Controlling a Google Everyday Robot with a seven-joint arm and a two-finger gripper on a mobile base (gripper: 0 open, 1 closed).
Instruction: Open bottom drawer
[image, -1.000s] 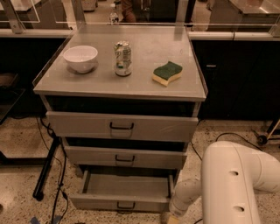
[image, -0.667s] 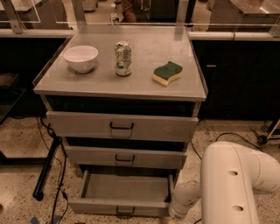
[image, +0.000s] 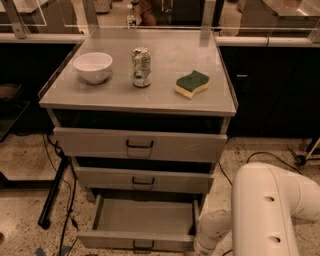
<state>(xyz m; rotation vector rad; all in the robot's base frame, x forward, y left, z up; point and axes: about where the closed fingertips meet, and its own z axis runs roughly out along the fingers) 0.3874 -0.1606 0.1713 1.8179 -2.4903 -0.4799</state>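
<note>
We are looking at the bottom drawer (image: 142, 220), the lowest of three. It is standing well out beneath the middle drawer (image: 142, 179) with its inner floor showing, so we are judging the task nearly done. Our arm (image: 265, 210) is reaching down just right of the drawer's front corner, probably because the pull (image: 143, 245) sits so low. The gripper seems to be lying below the view's lower edge, so we cannot tell whether it is holding anything. The bowl (image: 93, 66), can (image: 141, 66) and sponge (image: 192, 83) are sitting on top.
</note>
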